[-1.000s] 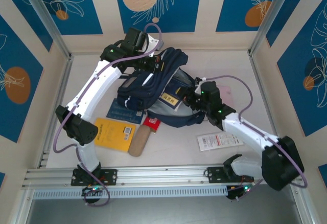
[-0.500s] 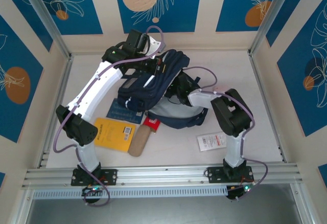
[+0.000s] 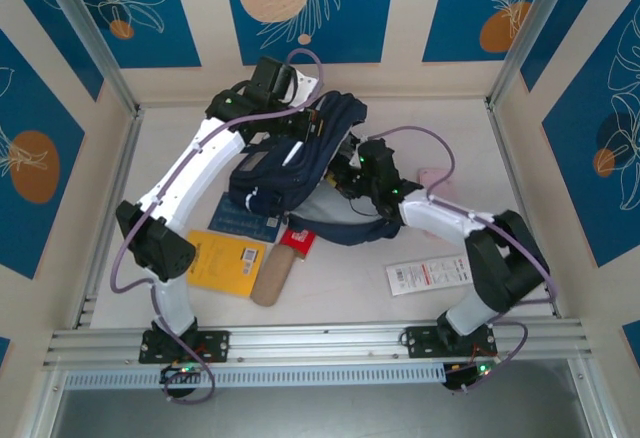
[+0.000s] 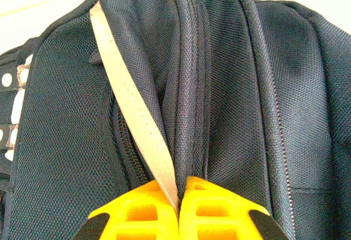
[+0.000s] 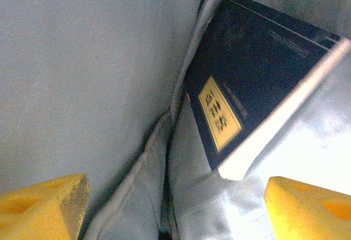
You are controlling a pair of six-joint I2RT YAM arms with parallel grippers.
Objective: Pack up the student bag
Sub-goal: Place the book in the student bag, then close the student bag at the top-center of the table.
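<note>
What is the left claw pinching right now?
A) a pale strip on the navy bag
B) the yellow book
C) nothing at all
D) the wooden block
A: the left wrist view shows the left claw shut tight on the pale strip, which runs up the fabric of the student bag.

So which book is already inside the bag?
The dark navy book with the yellow label, inside the bag. The yellow book and blue book lie outside on the table.
</note>
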